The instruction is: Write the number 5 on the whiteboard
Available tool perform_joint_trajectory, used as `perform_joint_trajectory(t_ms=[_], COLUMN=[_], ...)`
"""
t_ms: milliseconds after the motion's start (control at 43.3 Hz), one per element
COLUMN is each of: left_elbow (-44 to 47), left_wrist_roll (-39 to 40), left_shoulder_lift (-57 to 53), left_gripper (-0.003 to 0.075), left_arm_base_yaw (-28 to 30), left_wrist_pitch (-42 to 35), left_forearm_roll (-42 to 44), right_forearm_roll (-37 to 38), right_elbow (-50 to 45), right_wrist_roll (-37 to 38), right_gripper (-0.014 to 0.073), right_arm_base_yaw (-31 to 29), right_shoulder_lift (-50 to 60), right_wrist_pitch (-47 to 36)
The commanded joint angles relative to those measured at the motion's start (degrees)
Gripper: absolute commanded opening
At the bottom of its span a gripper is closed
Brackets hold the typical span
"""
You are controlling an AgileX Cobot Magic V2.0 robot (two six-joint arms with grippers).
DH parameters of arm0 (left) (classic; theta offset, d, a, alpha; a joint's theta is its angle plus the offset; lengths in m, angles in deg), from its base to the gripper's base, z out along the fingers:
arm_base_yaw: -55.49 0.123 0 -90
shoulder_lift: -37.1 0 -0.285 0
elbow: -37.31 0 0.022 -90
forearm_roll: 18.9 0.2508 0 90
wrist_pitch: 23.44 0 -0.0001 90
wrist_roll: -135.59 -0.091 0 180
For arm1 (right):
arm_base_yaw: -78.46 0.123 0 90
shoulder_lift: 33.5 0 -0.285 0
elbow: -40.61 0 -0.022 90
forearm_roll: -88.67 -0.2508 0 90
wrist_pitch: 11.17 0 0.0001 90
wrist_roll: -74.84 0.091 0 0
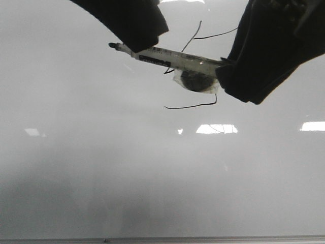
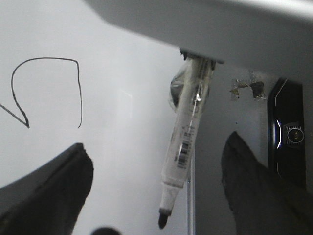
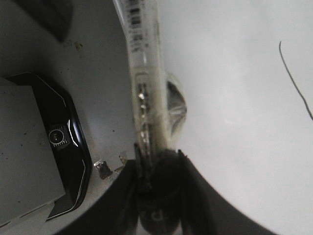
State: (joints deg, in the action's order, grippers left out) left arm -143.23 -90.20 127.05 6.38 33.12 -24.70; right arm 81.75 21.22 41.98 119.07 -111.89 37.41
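Black-tipped marker (image 1: 170,58) lying nearly level across the whiteboard (image 1: 101,168), tip pointing toward the left gripper (image 2: 151,196), spread wide and empty. Tail end clamped in the right gripper (image 3: 157,169). Number 5 (image 1: 195,66) drawn just behind the marker (partly hidden), apparently complete.
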Motion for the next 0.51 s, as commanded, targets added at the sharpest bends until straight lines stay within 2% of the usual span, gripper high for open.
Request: perform_joint_trajectory(t_ms=[0,92,277,485], left_elbow=[-1.89,-1.89,-1.89,-1.89], left_wrist_roll=[-0.17,-0.17,-0.17,-0.17], left_shoulder_lift=[-0.73,0.17,0.16,0.16], left_gripper=[0.0468,0.0405,0.0327,0.03], left_arm_base_yaw=[-0.28,-0.4,-0.4,-0.4], left_wrist_pitch=[-1.36,-0.58,-0.93,2.09], left_forearm_roll=[-1.39,-2.43,-3.78,-3.78], right_forearm_roll=[-0.69,-1.11,-1.11,-3.24], right_elbow=[1.4,1.4,1.4,1.4], right_wrist_roll=[-0.78,-0.78,-0.78,-0.78], right_gripper=[-0.0062,-0.0062,-0.0062,-0.0062], right_arm_base_yaw=[0.54,0.54,0.54,0.54], right_shoulder_lift=[3.03,4.47,4.76,4.76], right_wrist_pitch=[-4.11,-4.51,-3.59,-4.35])
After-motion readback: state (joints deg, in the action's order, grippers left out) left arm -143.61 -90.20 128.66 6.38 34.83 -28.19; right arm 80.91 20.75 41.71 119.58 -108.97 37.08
